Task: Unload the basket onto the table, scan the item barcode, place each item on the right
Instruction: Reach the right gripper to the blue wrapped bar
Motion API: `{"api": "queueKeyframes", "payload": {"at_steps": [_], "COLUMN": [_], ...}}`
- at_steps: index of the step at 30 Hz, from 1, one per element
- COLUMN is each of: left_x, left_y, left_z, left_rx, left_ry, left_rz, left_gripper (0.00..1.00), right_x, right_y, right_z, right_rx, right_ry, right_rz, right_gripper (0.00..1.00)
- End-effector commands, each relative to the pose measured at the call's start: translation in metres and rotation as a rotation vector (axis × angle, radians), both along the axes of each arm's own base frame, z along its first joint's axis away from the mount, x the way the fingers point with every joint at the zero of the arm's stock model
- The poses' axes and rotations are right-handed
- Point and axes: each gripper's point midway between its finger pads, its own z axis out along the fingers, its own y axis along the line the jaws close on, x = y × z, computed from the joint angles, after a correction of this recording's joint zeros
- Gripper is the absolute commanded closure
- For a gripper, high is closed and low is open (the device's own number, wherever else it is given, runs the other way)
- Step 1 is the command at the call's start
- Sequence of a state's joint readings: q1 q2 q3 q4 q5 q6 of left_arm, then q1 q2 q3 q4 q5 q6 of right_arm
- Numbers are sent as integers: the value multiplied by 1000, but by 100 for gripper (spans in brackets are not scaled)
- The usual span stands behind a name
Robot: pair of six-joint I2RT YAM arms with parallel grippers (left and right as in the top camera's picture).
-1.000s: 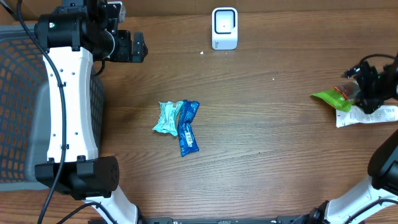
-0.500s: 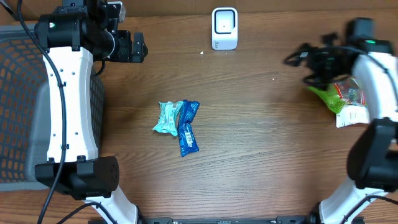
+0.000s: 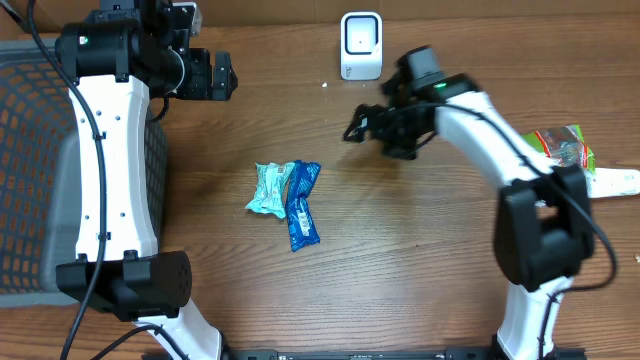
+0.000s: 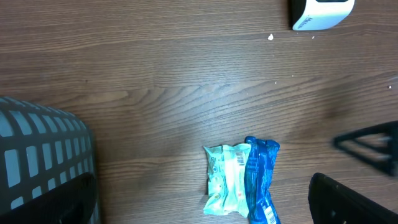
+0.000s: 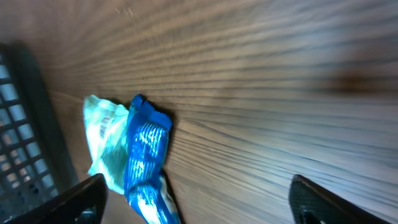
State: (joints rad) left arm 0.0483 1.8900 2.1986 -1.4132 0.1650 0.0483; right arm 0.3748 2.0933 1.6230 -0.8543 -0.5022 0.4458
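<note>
Open and empty, the right pincer (image 3: 352, 132) should straddle the blue packet (image 3: 301, 205) at its seven o'clock, sparing the touching teal packet (image 3: 270, 188).

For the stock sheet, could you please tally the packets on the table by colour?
light teal packet: 1
blue packet: 1
green packet: 1
white packet: 1
Total: 4

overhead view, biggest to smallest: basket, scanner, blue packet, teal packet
1. basket, clearly the largest, though partly hidden.
2. scanner and blue packet look about alike, so not ranked.
3. teal packet, smallest.
</note>
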Motion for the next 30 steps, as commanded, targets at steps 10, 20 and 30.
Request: {"api": "queueKeyframes", "payload": {"at_steps": [10,20,30], "left_x": [1,1,1], "left_y": [-1,-1,-1], "left_z": [-2,-2,-2], "left_rx": [-12,-12,-12], "left_ry": [5,5,5], "left_rz": [0,0,1], "left_gripper": [1,0,1], "right_x": [-8,-13,-8], "right_y": [76,88,69], "right_z": [-34,-63,-65], "right_rx": [-34,-104,-139], "right_ry": [-59,-55,-26], "right_rz": [4,-35,-71], "right_gripper": [44,50,96]}}
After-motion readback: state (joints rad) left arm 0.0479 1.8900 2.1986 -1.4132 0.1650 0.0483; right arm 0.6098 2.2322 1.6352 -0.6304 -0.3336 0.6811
